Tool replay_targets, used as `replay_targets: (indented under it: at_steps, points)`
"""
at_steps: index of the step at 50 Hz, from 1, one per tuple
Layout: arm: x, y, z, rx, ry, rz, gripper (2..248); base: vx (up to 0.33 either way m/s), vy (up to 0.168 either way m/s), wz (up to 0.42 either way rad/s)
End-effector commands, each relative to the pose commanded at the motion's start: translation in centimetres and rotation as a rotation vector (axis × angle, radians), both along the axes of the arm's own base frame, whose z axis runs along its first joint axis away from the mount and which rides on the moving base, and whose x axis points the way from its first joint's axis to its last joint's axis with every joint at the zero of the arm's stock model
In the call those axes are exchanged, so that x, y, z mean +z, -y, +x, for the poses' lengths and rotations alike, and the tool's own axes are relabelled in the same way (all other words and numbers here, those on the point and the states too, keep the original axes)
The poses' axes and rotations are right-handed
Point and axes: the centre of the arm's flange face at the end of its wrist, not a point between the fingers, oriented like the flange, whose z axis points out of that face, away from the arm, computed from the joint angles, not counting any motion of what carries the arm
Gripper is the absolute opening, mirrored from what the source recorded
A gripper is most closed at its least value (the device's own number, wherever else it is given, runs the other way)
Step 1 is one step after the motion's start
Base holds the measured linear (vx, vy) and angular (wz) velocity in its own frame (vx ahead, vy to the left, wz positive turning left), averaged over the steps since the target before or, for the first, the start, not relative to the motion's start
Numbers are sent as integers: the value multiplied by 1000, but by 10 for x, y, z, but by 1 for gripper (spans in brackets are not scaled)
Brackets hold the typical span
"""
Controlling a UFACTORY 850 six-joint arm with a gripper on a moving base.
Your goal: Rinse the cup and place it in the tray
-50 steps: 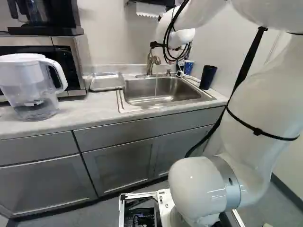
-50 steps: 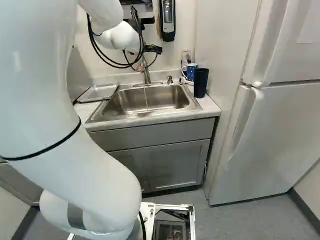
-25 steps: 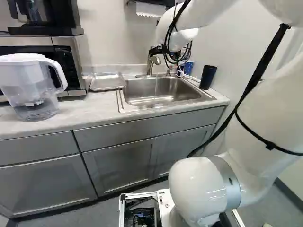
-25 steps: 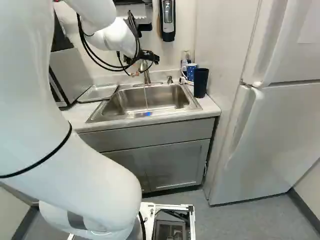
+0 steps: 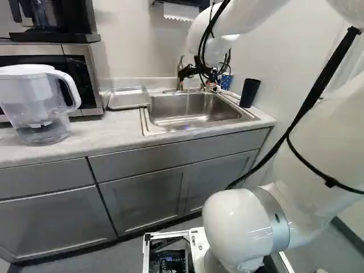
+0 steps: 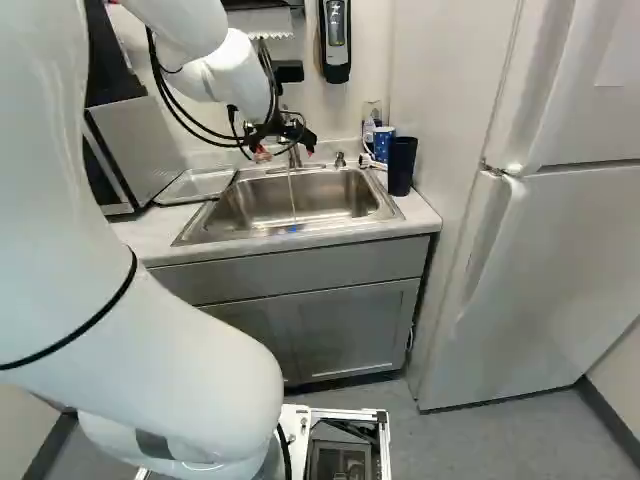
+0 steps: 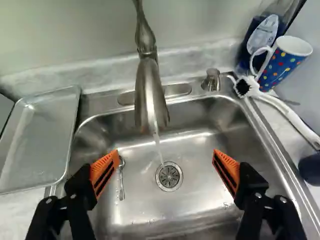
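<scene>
The bottle [image 7: 250, 47] by the sink's [image 7: 135, 220] far corner carries a pale label, its print too small for me to read, and the spotted mug [image 7: 282, 65] there partly hides it. Beside the sink, across from the tray [image 7: 42, 135], stands a dark tumbler [image 6: 401, 165], cut off in the wrist view; which cup is meant, I can't tell. Over the sink, the gripper [image 6: 284, 153] has its fingers spread wide, while water runs from the faucet [image 7: 149, 100] into the basin
</scene>
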Motion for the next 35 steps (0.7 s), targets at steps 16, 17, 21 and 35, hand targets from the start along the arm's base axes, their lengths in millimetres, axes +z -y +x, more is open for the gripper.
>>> replay_targets:
  at_steps: [16, 17, 21, 35]
  points:
    - [-10, 0, -11, 5, -168, -1, 247, 0, 0, 0]
    - [-11, 0, -12, 6, -178, -1, 247, 0, 0, 0]
    - [-13, 0, -15, 7, -220, -2, 247, 0, 0, 0]
    - [-13, 0, -15, 7, -220, -2, 247, 0, 0, 0]
